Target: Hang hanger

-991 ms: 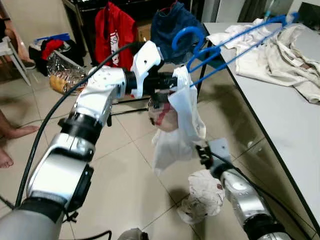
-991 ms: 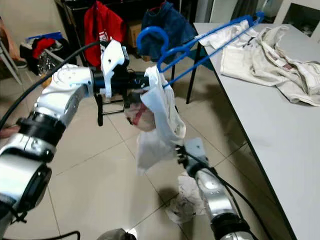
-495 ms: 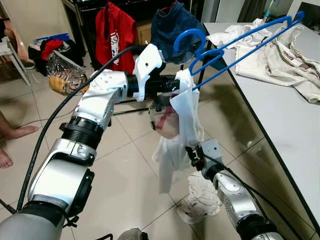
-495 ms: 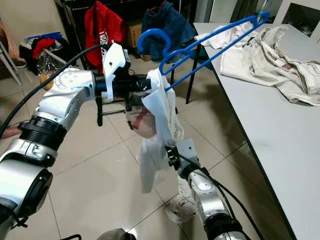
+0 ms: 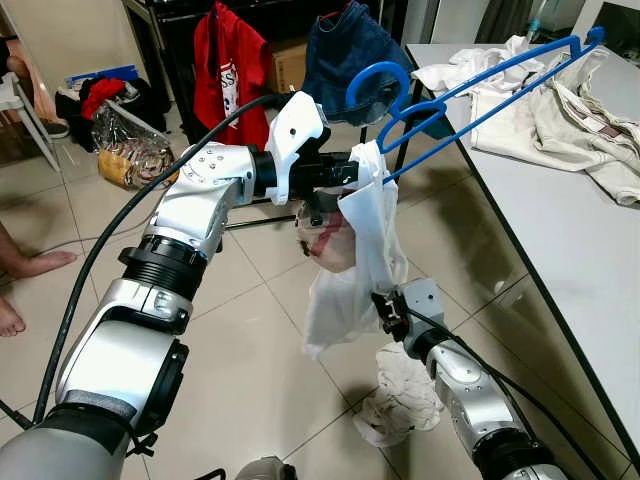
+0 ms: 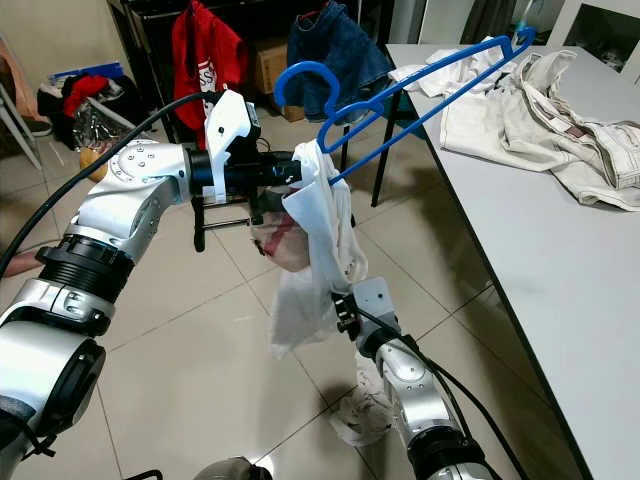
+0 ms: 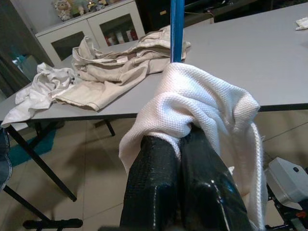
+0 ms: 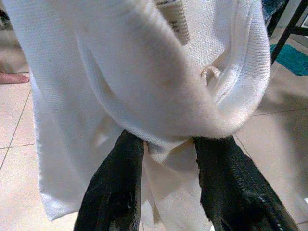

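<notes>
The blue plastic hanger (image 5: 470, 85) runs lengthwise up and away from the left pincer (image 5: 352, 172), over the grey worktop (image 5: 570, 230); that pincer clamps the white knitted garment (image 5: 365, 250) draped on it. Below, the right pincer (image 8: 166, 159) straddles the garment's hanging fold, fingers apart.

Messy room behind the action – clothes everywhere

Grey table (image 5: 590, 270) on the right with beige clothes (image 5: 585, 120) piled at its far end. Far back, a red shirt (image 5: 228, 68) and a blue denim garment (image 5: 345, 55) hang side by side – a crumpled white cloth (image 5: 400, 395) lies on the tiled floor (image 5: 250, 370), bare feet (image 5: 25, 270) at far left.
</notes>
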Robot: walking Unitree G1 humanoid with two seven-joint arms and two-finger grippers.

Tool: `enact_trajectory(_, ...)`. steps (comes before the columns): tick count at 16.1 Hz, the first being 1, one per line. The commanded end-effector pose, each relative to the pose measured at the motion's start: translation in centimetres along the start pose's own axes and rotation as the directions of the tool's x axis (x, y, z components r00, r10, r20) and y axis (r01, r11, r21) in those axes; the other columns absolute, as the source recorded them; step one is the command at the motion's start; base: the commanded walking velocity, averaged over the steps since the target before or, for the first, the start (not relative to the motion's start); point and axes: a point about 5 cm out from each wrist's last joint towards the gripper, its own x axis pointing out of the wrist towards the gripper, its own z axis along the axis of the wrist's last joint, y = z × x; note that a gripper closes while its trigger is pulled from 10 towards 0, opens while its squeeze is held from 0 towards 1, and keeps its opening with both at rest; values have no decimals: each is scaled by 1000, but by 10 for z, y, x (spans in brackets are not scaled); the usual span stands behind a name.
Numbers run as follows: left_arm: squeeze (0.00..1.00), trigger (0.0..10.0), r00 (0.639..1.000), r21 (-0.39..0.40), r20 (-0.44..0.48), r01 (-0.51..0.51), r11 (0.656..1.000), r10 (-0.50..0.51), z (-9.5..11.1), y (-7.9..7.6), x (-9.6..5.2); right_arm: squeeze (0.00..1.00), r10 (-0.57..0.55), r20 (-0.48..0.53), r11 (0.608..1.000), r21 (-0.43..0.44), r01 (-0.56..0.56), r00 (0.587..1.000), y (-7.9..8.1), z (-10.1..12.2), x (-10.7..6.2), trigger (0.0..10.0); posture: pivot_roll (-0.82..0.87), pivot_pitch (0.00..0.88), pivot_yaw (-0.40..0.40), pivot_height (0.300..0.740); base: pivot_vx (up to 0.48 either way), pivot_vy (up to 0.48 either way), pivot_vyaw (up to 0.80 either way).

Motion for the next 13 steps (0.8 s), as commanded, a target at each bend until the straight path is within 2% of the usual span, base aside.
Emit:
enact_trajectory(1,0,10000,1000,29,28,-5,1000,4,10,2,-1,0,-3,15,1000,-12,3,1000,-2,4,2,10000,1,0,52,723,0,0,0)
enact_trajectory(4,0,10000,1000,29,28,-5,1000,4,10,2,-1,0,-3,15,1000,-12,3,1000,-2,4,2,10000,1,0,52,723,0,0,0)
enact_trajectory(5,0,10000,1000,-3,20,-13,1000,13,3,-3,-3,0,23,72,992,123,-32,997,-3,9,0,0,-2,0,50,723,0,0,0)
enact_trajectory(6,0,10000,1000,-22,13,-20,1000,21,-2,-6,-5,0,32,111,977,204,-54,993,-7,12,-4,0,-3,0,50,723,0,0,0)
enact_trajectory(7,0,10000,1000,-41,6,-26,999,27,-7,-8,-7,0,37,144,961,268,-75,989,-11,14,-11,1020,-6,0,52,723,0,0,0)
enact_trajectory(8,0,10000,1000,-44,5,-21,999,21,-8,-10,-7,0,41,134,968,241,-72,990,-10,12,-13,8314,-8,0,52,723,0,0,0)
enact_trajectory(9,0,10000,1000,-46,4,-20,999,20,-9,-10,-6,0,44,130,970,230,-73,991,-10,11,-15,10000,-10,0,53,723,0,0,0)
enact_trajectory(13,0,10000,1000,-60,-1,-25,998,25,-10,-14,-7,0,82,111,969,225,-105,990,-10,7,-23,10000,-9,0,48,723,0,0,0)
